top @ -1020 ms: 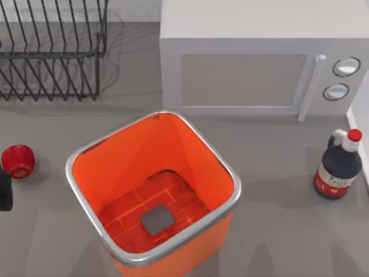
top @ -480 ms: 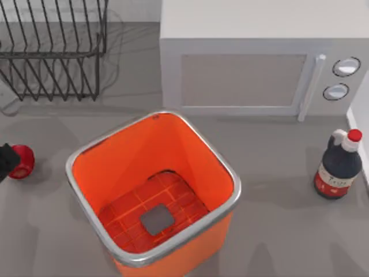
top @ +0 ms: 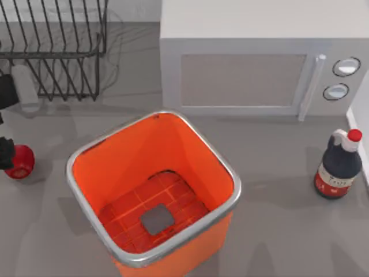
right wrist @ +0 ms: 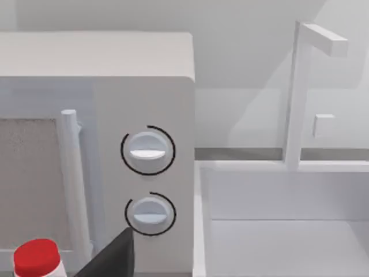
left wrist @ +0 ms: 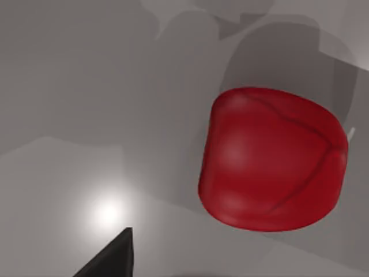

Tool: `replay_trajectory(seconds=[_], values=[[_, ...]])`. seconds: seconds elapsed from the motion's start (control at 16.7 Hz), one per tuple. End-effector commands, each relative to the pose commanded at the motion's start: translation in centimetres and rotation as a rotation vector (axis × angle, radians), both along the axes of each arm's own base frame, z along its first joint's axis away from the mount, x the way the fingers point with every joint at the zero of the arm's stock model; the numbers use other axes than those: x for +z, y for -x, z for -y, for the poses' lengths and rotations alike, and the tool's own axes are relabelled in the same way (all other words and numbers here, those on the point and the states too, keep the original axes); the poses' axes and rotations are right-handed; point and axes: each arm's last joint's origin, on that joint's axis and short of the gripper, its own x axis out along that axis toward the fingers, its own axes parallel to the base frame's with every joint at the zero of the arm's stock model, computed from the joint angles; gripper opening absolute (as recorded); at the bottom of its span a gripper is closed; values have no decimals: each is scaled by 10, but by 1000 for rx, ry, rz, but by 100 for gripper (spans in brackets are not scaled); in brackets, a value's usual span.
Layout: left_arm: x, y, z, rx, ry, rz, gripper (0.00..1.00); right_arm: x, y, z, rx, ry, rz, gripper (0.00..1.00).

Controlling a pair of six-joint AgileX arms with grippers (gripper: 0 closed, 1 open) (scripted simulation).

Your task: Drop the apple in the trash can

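The apple (top: 21, 161) is small, glossy and red, and rests on the grey table at the far left. The left wrist view shows the apple (left wrist: 271, 158) close up, lying on the table. My left gripper (top: 5, 153) is at the table's left edge, right beside the apple and on its left; it is open with nothing in it. One dark fingertip (left wrist: 112, 257) shows apart from the fruit. The trash can (top: 81, 156), a big orange bin with a silver rim, stands open-topped in the middle, to the apple's right. My right gripper (right wrist: 112, 257) is parked facing the microwave.
A white microwave (top: 248, 63) stands behind the bin, and a wire dish rack (top: 52, 52) is at the back left. A dark bottle with a red cap (top: 339, 167) stands at the right. A white sink (right wrist: 282, 219) lies beyond the microwave's side.
My left gripper has come up along the left edge to beside the apple, and its arm now shows in front of the dish rack. The apple has not moved.
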Motion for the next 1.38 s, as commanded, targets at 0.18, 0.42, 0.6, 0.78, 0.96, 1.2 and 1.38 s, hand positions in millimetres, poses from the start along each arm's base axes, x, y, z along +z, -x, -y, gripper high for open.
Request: replay_trajectory(seconds=[0.18, 0.42, 0.6, 0.78, 0.96, 1.2, 1.38], values=[[-12, -17, -3, -67, 6, -64, 100, 0, 0, 0, 0, 0, 0, 100], [-14, -19, -3, -79, 7, -73, 100, 0, 0, 0, 0, 0, 0, 100], [-15, -19, -1, -82, 6, -73, 100, 0, 0, 0, 0, 0, 0, 100], [-36, -20, -1, -78, 7, -77, 100, 0, 0, 0, 0, 0, 0, 100], [-67, -22, 1, -78, 6, -63, 100, 0, 0, 0, 0, 0, 0, 100], [-84, -20, 2, -79, 7, -73, 100, 0, 0, 0, 0, 0, 0, 100], [-84, -20, 2, -79, 7, -73, 92, 0, 0, 0, 0, 0, 0, 100]])
